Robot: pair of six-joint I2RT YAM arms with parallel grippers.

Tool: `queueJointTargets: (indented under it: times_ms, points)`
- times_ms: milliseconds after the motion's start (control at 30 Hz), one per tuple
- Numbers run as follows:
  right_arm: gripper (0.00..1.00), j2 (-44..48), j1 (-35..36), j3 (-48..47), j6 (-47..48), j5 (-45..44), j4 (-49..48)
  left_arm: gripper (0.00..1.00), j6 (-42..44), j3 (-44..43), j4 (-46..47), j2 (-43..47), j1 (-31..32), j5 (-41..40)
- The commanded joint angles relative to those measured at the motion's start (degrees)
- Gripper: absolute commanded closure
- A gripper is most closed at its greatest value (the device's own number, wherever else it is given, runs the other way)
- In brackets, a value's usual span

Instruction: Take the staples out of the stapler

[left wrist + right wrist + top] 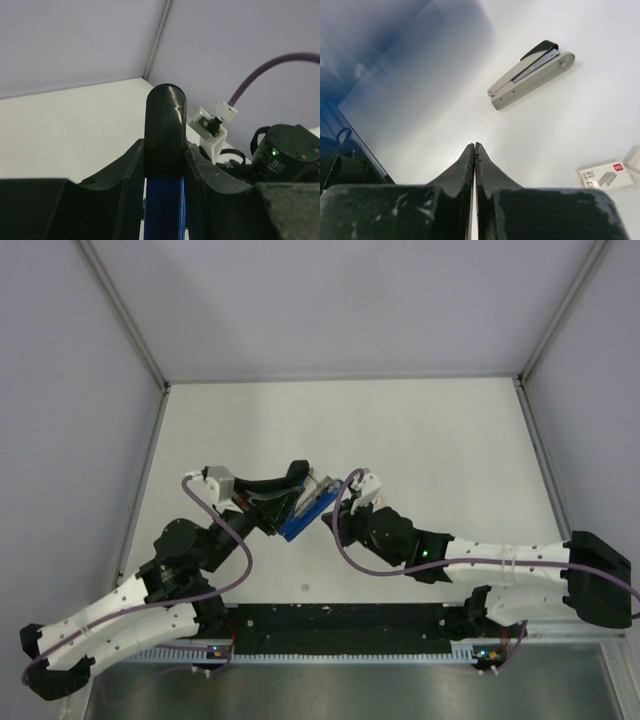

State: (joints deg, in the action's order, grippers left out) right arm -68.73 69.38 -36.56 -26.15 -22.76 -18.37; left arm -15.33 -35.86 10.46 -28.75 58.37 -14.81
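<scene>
Your left jaws sit closest to the lens, closed part-way onto the stapler (165, 210). A black finger (127, 185) presses each blue side, and the stapler's rounded black end stands up past the fingertips. From above, that one blue stapler is held slantwise over the middle of the tabletop (430, 440), between your two arms, the left arm (120, 610) and the right arm (500, 565). Your right jaws are pressed fully together just beside it. Only a thin pale line shows between them, and you cannot tell whether anything is pinched there.

You have a plain white tabletop, walled by pale lilac panels (330, 300), with grey metal posts (125, 315) at the corners and a black strip (340, 625) along the near edge. Your right wrist view shows one grey stapler (530, 76) lying flat on a white surface. One small white staple box (606, 175) lies well apart from it, and you cannot see its contents.
</scene>
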Motion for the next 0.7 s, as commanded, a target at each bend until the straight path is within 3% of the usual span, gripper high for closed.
queueJointTargets:
  times_ms: [0,300,667]
  points:
    - [1.0,1.1,-0.8,-4.6,2.5,-0.6,-3.0,1.0,-5.1,0.3,2.0,-1.3,0.1,5.1]
    - [1.0,2.0,-0.8,-10.0,6.7,1.4,0.5,1.0,-6.6,2.5,2.2,-4.8,0.1,6.9]
    - [1.0,5.1,-2.3,-8.9,8.1,-3.5,11.9,1.0,4.6,-1.8,0.5,-12.3,-0.3,-12.9]
